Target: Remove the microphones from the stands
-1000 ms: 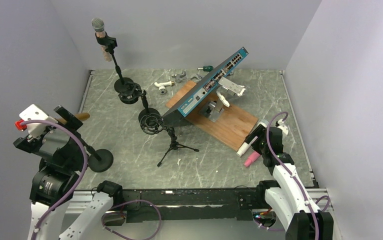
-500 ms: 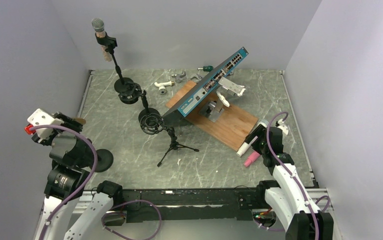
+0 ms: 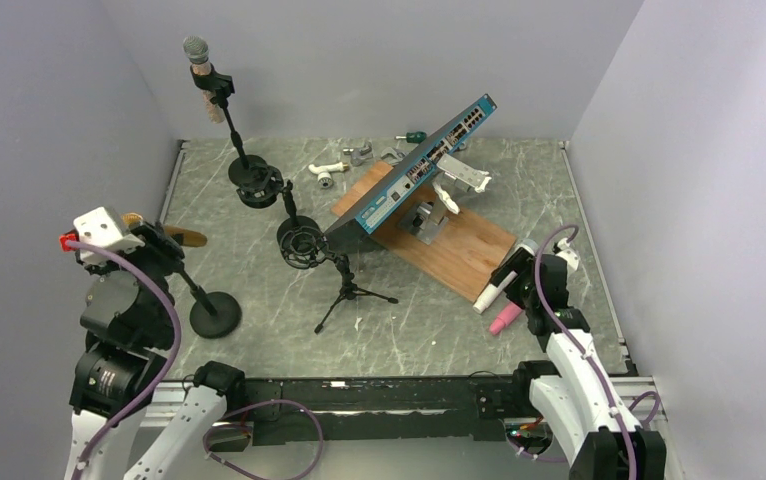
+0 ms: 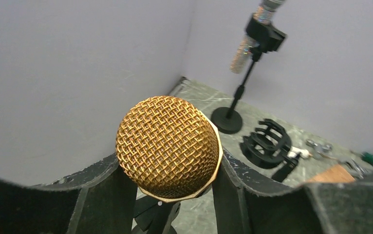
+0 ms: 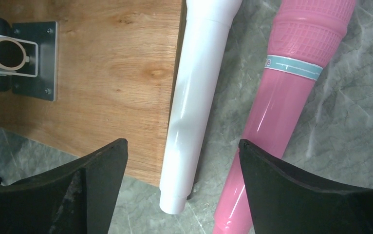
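A microphone with a gold mesh head (image 4: 167,141) sits in the clip (image 4: 155,214) of a black stand whose round base (image 3: 214,315) is at the near left. Its gold handle (image 3: 187,238) pokes out to the right in the top view. My left gripper (image 4: 170,158) is shut on the mesh head, one finger on each side. At the right, my right gripper (image 5: 180,146) hangs open just above a white microphone (image 5: 194,97) and a pink one (image 5: 277,107) lying on the table, touching neither.
A second stand (image 3: 256,180) at the back left holds a silver-headed microphone (image 3: 196,50). A black shock mount on a tripod (image 3: 304,243) stands mid-table. A blue network switch (image 3: 424,165) leans over a wooden board (image 3: 459,250). Small fittings (image 3: 344,160) lie at the back.
My left gripper has closed on the gold head, and the arm has shifted right, dragging the stand's base a little that way. My right gripper has opened slightly wider.
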You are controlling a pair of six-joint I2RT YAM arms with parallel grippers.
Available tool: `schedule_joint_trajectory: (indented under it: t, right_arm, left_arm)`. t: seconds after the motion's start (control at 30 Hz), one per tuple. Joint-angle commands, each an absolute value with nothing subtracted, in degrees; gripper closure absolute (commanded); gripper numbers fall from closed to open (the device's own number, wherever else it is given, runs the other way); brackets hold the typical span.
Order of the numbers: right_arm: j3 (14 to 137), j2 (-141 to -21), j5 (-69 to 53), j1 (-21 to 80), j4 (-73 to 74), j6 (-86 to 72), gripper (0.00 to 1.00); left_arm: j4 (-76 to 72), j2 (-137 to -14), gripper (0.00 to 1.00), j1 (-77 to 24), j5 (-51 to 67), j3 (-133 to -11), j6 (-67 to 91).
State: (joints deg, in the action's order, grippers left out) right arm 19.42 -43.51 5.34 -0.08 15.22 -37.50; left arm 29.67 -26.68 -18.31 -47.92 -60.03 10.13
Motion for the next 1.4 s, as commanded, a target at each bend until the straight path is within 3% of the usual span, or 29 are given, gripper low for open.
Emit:
schedule_joint_trajectory:
  t: [0.0,0.1,0.33,0.73,0.9,1.07,1.37]
  right_arm:
    - [21.67,-40.29,4.63,-0.35,15.70,-36.41,0.10]
    - [24.39,-38.94,6.55,-0.35,19.62,-36.78,0.01]
    - [33.11,-42.35,5.46,-0.28,26.51,-35.98,0.00]
    - [42.52,-44.67,2.22,-0.18,35.98,-31.40,0.00]
    - [47.49,-46.33,3.99,7.47,39.82,-32.90,0.00]
    - [52.84,-47.89,10.57,22.35,43.15,-34.98,0.00]
    - [58.29,-47.77,11.57,35.85,45.37,-36.78,0.00]
  left_arm:
    - [26.27,-24.47,1.00,-18.28,-34.46,-63.63,5.88]
    - [28.29,-24.60,1.00,-18.28,-30.38,-65.20,4.67]
    - [31.13,-24.95,1.00,-18.75,-20.97,-70.22,1.71]
    - [39.98,-33.25,1.00,-23.09,15.14,-83.75,0.89]
    - [40.84,-36.62,1.00,-25.56,28.50,-85.73,2.01]
    - [30.90,-38.46,1.00,-25.56,41.26,-81.50,8.56]
    - [11.98,-45.76,1.00,-28.32,49.95,-75.09,19.71]
